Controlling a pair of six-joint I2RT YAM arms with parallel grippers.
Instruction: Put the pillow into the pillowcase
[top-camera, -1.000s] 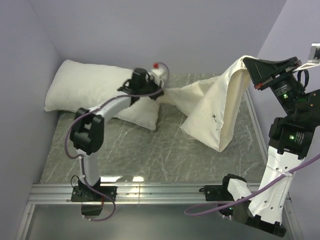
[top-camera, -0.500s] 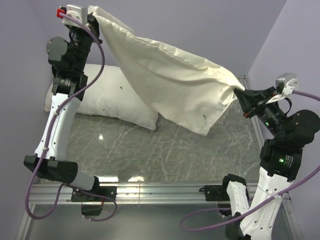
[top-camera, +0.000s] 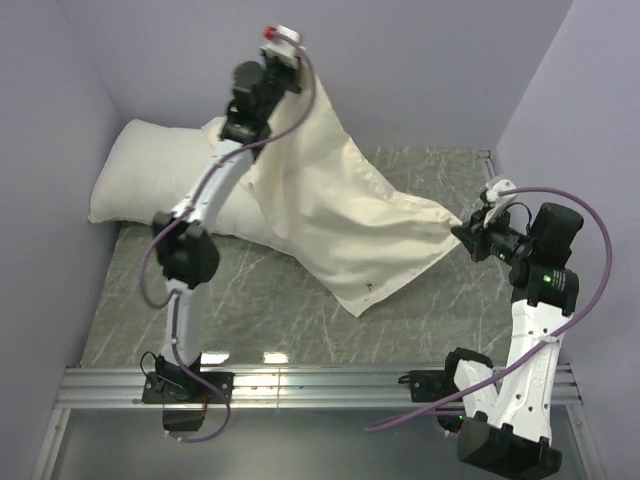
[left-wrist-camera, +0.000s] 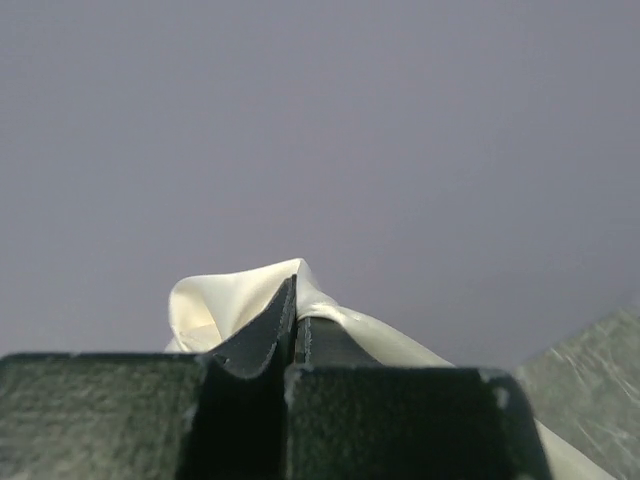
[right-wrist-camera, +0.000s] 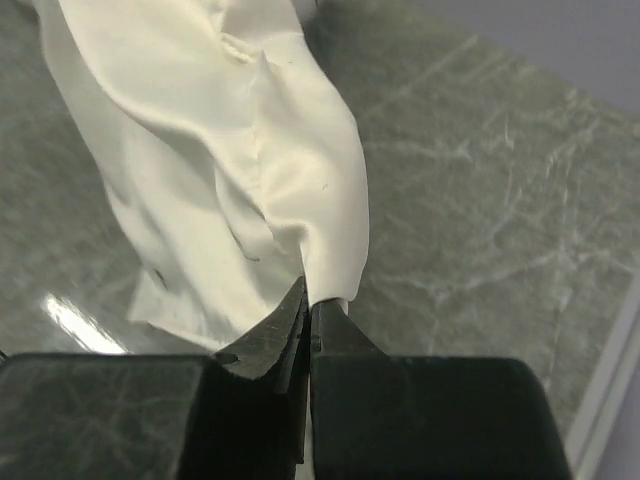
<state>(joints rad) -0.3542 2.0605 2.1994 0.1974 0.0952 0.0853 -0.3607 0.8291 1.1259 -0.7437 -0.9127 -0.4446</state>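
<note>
The left jaws clamp 1 end of the pillowcase (top-camera: 340, 220) high, the right jaws pinch the other low, stretching it near the pillow (top-camera: 150, 180), likely to expose its opening.

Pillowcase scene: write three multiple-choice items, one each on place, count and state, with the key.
1. The plump white stuffed pillow lies: A) far left on the grey marbled table; B) inside the case; C) at the table's right edge.
2. Tools gripping the thin cream fabric pillowcase: A) none; B) one; C) two.
3. The pillowcase: A) lies folded flat; B) hangs between the tools; C) wraps the pillow.
Key: 1 A, it shows bare at far left; 2 C, left tool and right tool each pinch fabric; 3 B, raised at the left tool, low at the right.
</note>
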